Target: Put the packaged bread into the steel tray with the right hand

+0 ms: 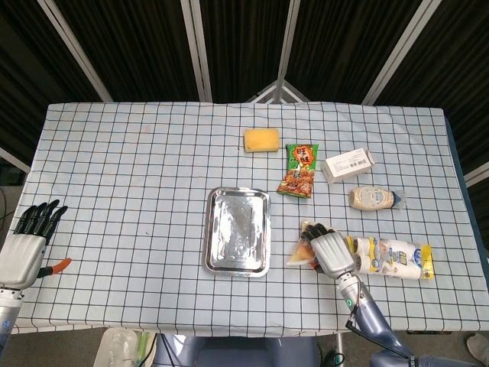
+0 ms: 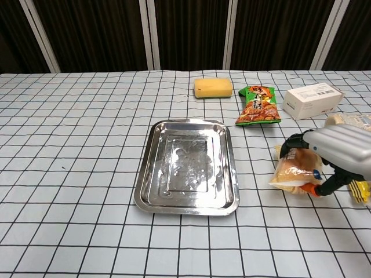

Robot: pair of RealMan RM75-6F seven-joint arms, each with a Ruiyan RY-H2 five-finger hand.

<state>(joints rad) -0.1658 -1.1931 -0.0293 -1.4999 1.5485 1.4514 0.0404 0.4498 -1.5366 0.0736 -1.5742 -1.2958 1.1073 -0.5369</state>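
The packaged bread (image 2: 294,171) (image 1: 302,252) is a golden bun in a clear wrapper, right of the steel tray (image 2: 186,167) (image 1: 238,231). My right hand (image 2: 337,149) (image 1: 330,252) grips it from above, fingers curled over its far end, and the pack is tilted up off the cloth on its right side. The tray is bare inside and lies at the table's middle. My left hand (image 1: 27,245) hangs off the table's left front corner with fingers apart and nothing in it; only the head view shows it.
Behind the bread lie a green snack bag (image 2: 258,105), a yellow sponge (image 2: 213,88), a white box (image 2: 311,99) and a sauce bottle (image 1: 374,198). A white and yellow packet (image 1: 396,258) lies just right of my right hand.
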